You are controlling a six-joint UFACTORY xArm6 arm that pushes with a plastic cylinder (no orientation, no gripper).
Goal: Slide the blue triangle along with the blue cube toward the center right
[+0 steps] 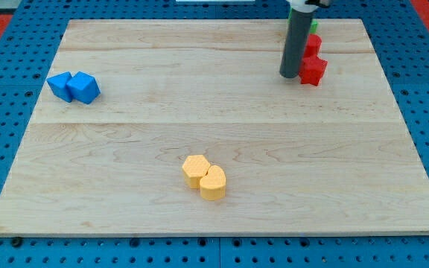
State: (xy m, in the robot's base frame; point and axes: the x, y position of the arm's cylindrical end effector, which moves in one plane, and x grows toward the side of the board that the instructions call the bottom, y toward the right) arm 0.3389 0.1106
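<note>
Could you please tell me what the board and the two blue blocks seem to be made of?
The board looks like pale, unvarnished wood: grain lines and plank seams run across it. The blue triangle and blue cube look like matte painted wood or plastic; their even colour and soft highlights do not settle which.

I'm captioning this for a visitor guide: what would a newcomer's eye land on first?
First the dark rod at the view's top right, my tip beside two red blocks with a green block behind. Then the two blue blocks touching at far left, and two yellow blocks near bottom centre.
</note>
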